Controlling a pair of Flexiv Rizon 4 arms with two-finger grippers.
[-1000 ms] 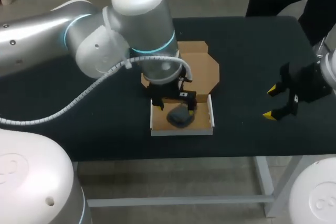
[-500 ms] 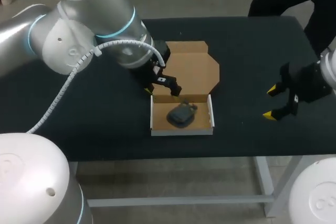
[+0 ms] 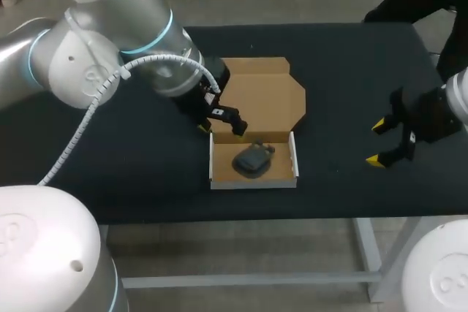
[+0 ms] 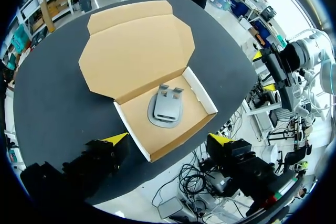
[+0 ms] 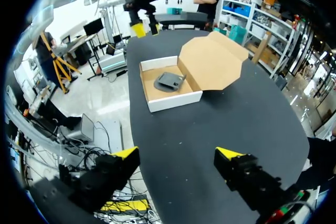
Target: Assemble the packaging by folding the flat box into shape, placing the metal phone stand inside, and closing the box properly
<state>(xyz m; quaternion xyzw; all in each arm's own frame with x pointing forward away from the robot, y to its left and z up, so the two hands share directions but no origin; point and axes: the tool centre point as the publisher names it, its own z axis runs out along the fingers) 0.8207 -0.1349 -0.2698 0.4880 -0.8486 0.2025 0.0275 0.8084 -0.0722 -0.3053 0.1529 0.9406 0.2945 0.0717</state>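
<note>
The white-walled cardboard box [image 3: 252, 183] stands folded near the table's front edge, its brown lid [image 3: 267, 93] lying open and flat behind it. The dark metal phone stand [image 3: 252, 160] lies inside the tray. My left gripper [image 3: 221, 131] hangs open over the tray's back left corner and holds nothing. In the left wrist view the box [image 4: 202, 95], the stand [image 4: 167, 111] and the lid [image 4: 136, 51] lie just ahead of the open gripper [image 4: 168, 139]. My right gripper [image 3: 376, 142] is open and empty, far right of the box. Its wrist view shows the box [image 5: 173, 100] and stand [image 5: 169, 81] well ahead.
The black table [image 3: 131, 180] carries only the box. Bare tabletop stretches between the box and my right gripper [image 5: 177, 153]. My left arm [image 3: 110, 49] comes in over the table's left half. The table's front edge runs just in front of the box.
My left arm has drawn back and to the left, off the tray, leaving the stand uncovered in the box. The right arm has not moved.
</note>
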